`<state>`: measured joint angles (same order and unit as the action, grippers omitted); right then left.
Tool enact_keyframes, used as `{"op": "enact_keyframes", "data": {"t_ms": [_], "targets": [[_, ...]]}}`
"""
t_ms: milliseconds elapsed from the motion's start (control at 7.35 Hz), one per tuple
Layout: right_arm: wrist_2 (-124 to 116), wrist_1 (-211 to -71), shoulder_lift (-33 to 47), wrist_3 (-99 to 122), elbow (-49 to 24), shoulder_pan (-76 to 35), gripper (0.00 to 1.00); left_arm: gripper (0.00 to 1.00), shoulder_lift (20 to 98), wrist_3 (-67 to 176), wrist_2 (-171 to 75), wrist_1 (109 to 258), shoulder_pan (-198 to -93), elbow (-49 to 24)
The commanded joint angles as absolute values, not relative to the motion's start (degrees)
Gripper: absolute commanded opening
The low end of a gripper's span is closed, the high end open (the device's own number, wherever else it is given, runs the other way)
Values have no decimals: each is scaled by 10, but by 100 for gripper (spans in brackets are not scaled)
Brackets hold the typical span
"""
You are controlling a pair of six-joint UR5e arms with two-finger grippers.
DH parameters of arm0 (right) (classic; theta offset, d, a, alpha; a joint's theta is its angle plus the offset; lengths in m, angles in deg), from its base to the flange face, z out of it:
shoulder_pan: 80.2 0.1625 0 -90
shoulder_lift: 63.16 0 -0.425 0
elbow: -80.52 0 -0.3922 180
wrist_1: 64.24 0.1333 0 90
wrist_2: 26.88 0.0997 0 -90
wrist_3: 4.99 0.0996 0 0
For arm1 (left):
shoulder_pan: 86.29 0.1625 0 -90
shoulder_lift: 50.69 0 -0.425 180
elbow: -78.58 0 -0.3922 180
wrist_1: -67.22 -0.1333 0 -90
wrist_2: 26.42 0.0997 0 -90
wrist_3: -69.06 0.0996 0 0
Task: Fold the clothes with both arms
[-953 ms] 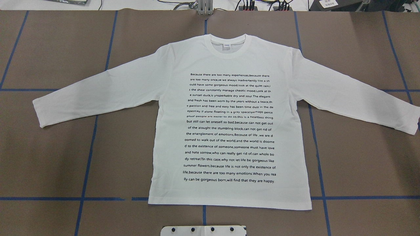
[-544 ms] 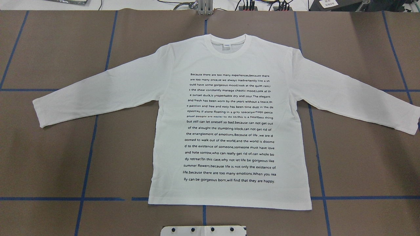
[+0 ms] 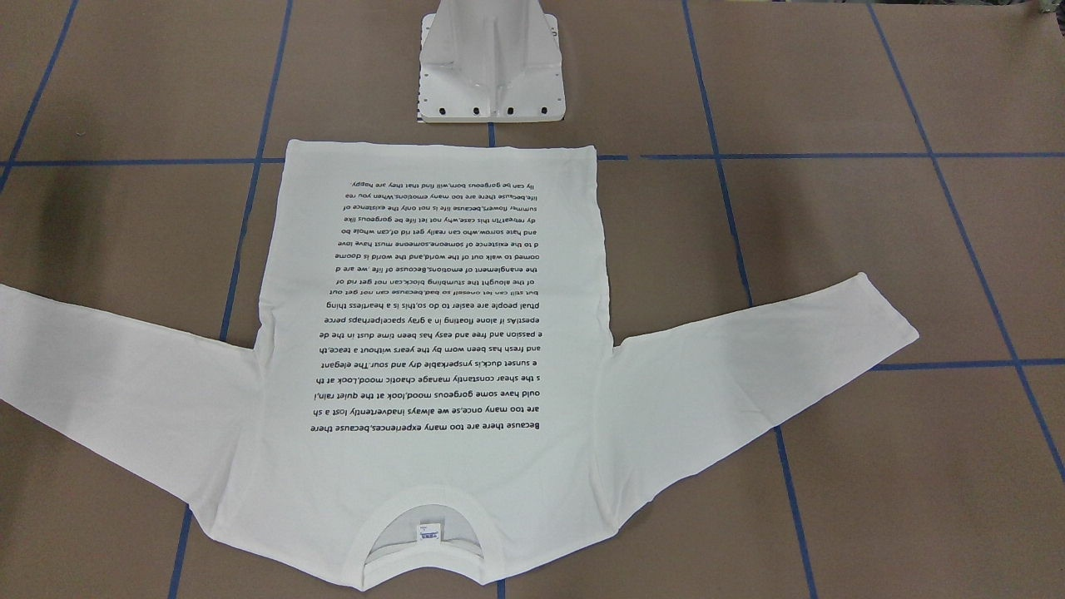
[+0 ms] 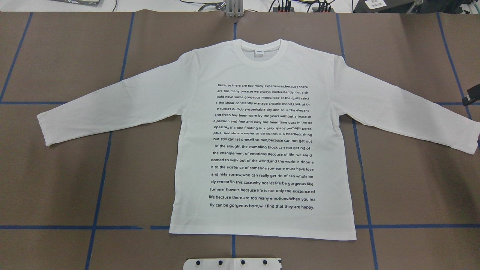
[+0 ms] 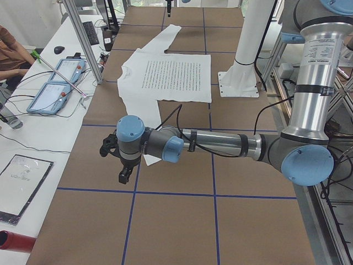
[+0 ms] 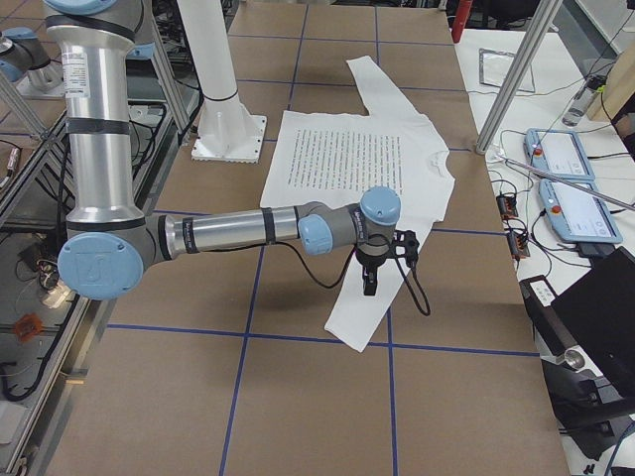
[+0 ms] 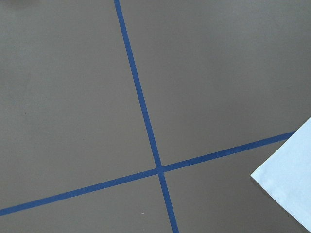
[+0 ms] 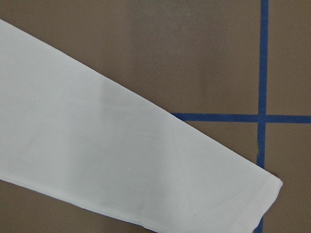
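Observation:
The white long-sleeved T-shirt (image 4: 195, 150) lies flat on the brown table, text side up, with both sleeves spread and the neck away from the robot (image 3: 433, 466). In the exterior left view my left gripper (image 5: 124, 175) hangs above the table just outside the left cuff (image 7: 286, 187); it is open. My right gripper (image 6: 369, 286) hovers over the right sleeve (image 8: 121, 150) near its cuff. Only a black edge of the right gripper (image 4: 473, 98) shows in the overhead view, but it is open too.
The white pedestal base (image 3: 492, 83) stands just past the shirt's hem. Blue tape lines (image 4: 101, 180) cross the table. A side bench with tablets (image 5: 55, 88), aluminium posts (image 5: 83, 38) and a seated person (image 5: 11, 49) lie beyond the neck side.
A black part of the right gripper has come into the overhead view at its right edge, above the right sleeve. The shirt has not moved.

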<state>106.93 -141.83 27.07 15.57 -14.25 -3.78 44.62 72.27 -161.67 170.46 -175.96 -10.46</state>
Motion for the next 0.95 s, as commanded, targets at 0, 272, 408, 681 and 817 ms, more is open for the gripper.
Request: {"op": "enact_keyframes", "data": {"t_ms": [0, 272, 408, 681, 817], "targets": [[1045, -1341, 290, 154, -76, -39, 100, 100, 444, 721, -1619, 1715, -1759, -109], [1044, -1225, 278, 155, 34, -39, 100, 100, 444, 721, -1619, 1715, -1759, -114], [1045, -1205, 261, 158, 58, -39, 100, 100, 444, 721, -1621, 1715, -1759, -116], [1045, -1208, 261, 158, 75, -41, 100, 100, 444, 721, -1621, 1715, -1759, -119], [1044, -1208, 260, 159, 77, -54, 100, 100, 445, 721, -1621, 1715, -1759, -119]]}}
